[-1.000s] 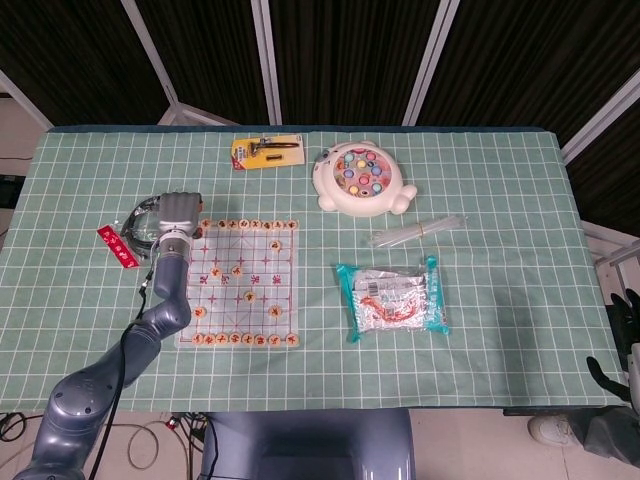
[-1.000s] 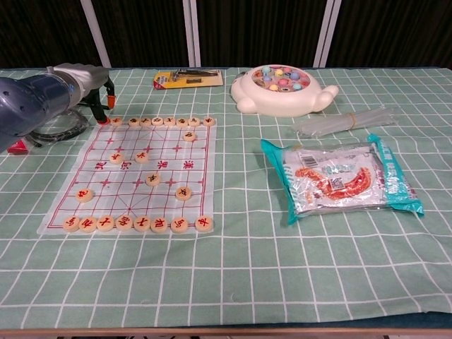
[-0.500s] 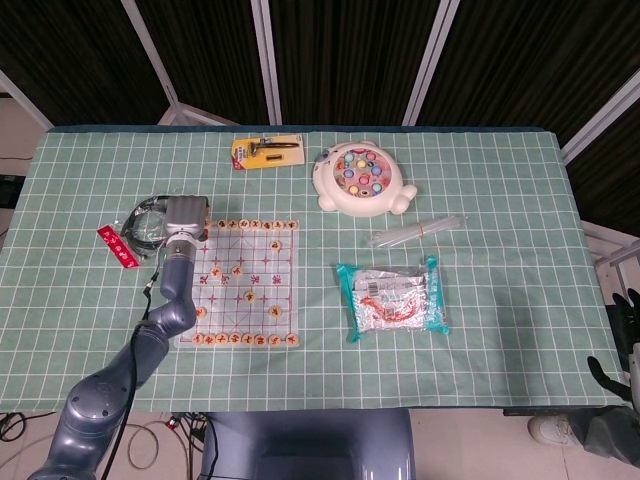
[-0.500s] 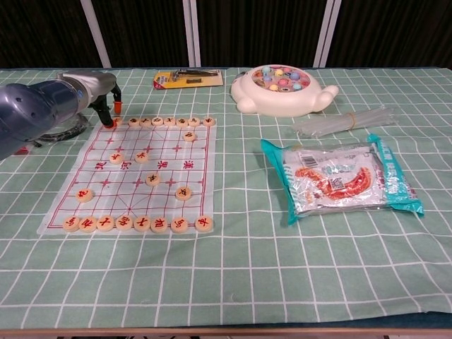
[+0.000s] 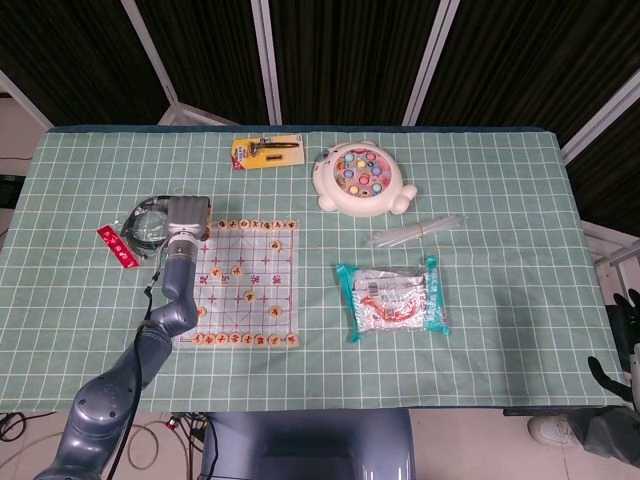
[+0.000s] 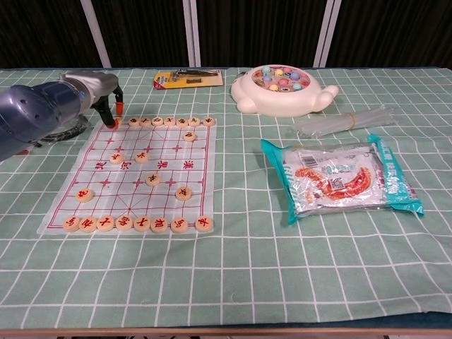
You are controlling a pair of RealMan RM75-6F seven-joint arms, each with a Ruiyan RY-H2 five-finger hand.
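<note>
The left hand (image 6: 106, 95) reached its orange-tipped fingers (image 6: 115, 121) down onto the far-left corner round wooden chess piece (image 6: 117, 122) of the clear plastic board (image 6: 134, 173), apparently pinching it to lift.

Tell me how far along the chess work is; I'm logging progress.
Most pieces sit in the board's near and far rows, with several scattered mid-board. The left hand is at the far-left corner, fingertips down at the corner piece; whether it grips it is unclear. The right hand idles off-table.

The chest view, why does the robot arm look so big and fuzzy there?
In the chest view the left arm sits close to the camera, so it looms large and soft-edged, while the chess board stays sharp. In the head view everything is evenly lit and small, and the left hand looks crisp.
</note>
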